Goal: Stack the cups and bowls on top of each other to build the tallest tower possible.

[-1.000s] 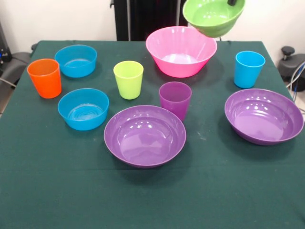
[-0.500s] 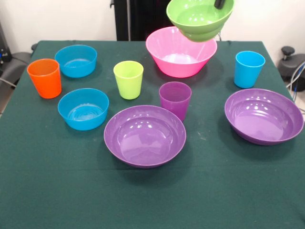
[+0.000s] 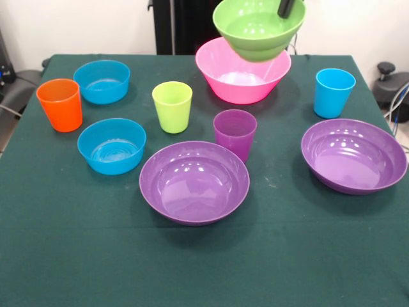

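Note:
My gripper (image 3: 285, 6) shows only as a black fingertip at the top edge, shut on the rim of the small green bowl (image 3: 254, 32). It holds the bowl in the air above the big pink bowl (image 3: 238, 80). On the table stand the purple cup (image 3: 234, 133), lime green cup (image 3: 172, 106), orange cup (image 3: 60, 104) and light blue cup (image 3: 333, 93). There are also two wide purple bowls (image 3: 193, 182) (image 3: 353, 155) and two small blue bowls (image 3: 101, 81) (image 3: 112, 146). All stand apart and upright. No tower shows.
The green cloth table (image 3: 77, 256) ends in an edge at the back and sides. Grey equipment and cables (image 3: 393, 86) sit off the right side. The robot's black pedestal (image 3: 192, 25) stands behind the table.
The green bowl, held by my gripper, has moved left, from above the pink bowl's right rim to above its middle.

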Controlling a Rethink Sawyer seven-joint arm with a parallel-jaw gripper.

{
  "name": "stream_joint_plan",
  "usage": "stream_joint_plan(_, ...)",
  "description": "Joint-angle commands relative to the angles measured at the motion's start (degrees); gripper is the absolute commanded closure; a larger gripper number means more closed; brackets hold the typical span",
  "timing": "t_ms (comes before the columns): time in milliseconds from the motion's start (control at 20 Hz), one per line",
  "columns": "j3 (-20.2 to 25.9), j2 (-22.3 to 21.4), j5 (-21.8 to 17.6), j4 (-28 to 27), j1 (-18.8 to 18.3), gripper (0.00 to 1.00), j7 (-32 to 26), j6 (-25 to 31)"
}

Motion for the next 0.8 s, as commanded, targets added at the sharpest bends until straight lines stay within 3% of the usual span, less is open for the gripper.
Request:
stream_joint_plan(50,2.7,7.1,-6.2,-0.7,-0.9,1.0,-10.8,-2.4)
stream_joint_plan(500,2.2,10.2,-9.0,-3.5,-0.4,1.0,-9.1,-3.3)
stream_joint_plan(800,2.2,9.8,-10.2,-3.8,-0.7,1.0,-9.7,-3.4)
